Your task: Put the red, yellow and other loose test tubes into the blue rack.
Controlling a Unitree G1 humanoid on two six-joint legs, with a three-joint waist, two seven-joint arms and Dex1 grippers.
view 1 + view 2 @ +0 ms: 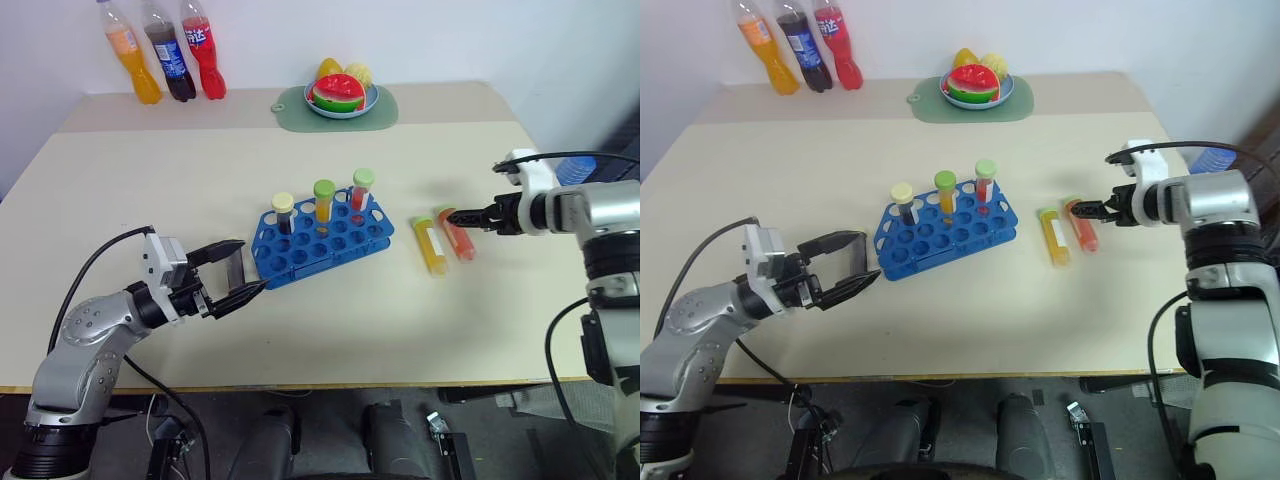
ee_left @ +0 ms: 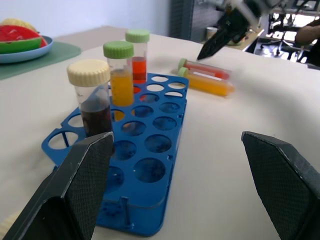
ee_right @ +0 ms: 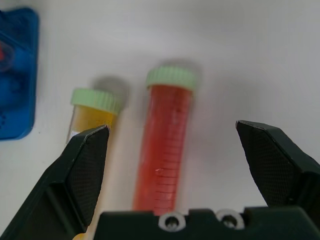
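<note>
Right tool [image 1: 462,216] is spread wide and gripping nothing, tips angled down at the table [image 1: 400,330], and straight ahead of it lies the red tube [image 1: 455,233], right between the spread fingers in the wrist view, not yet touched as far as I can tell. That tube lies flat, its long axis running along the tool's own line of reach, green cap at the far end, so the fingers straddle it across its width, which looks like the grip the next move needs. Just beside it, parallel and on the rack side, lies the yellow tube [image 1: 429,244], also flat with a green cap. The right arm is clearly the nearer one to both. Over on the other side, the left tool [image 1: 236,270] is also released and empty, held level just off the near corner of the blue rack [image 1: 318,238]. Count it up: three loose tubes on the table, one red, one yellow and one cream-capped, and three tubes already upright in the rack's back row, cream-capped dark one, green-capped yellow, green-capped red. One rack, plenty of free holes.
</note>
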